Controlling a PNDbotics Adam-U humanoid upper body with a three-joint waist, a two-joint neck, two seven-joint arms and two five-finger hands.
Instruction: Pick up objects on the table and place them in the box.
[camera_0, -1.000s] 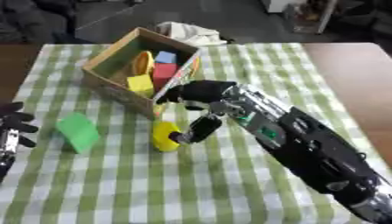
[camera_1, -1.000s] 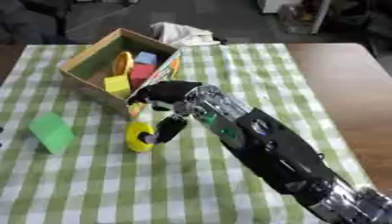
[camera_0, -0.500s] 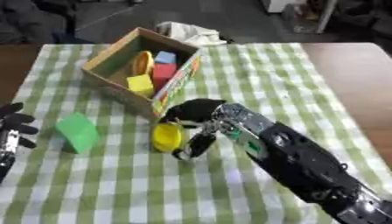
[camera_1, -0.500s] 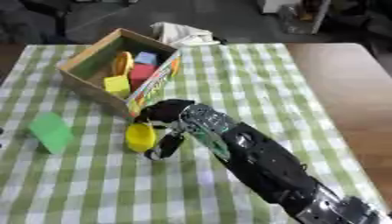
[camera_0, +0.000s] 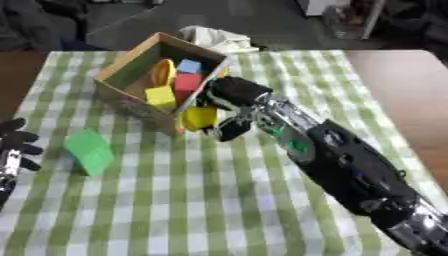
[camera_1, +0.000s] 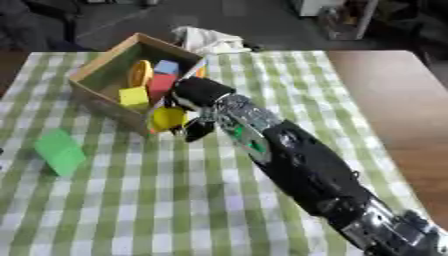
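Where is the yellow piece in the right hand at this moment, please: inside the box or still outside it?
Outside. The right hand holds the yellow piece against the box outer wall, below its rim.

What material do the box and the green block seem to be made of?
The box looks like brown cardboard: thin matte walls, printed outside. The green block looks like matte foam or painted wood; its plain, even colour leaves that open.

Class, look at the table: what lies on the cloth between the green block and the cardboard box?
Nothing: between the green block and the cardboard box only bare checked tablecloth shows, clearest in the left eye view.
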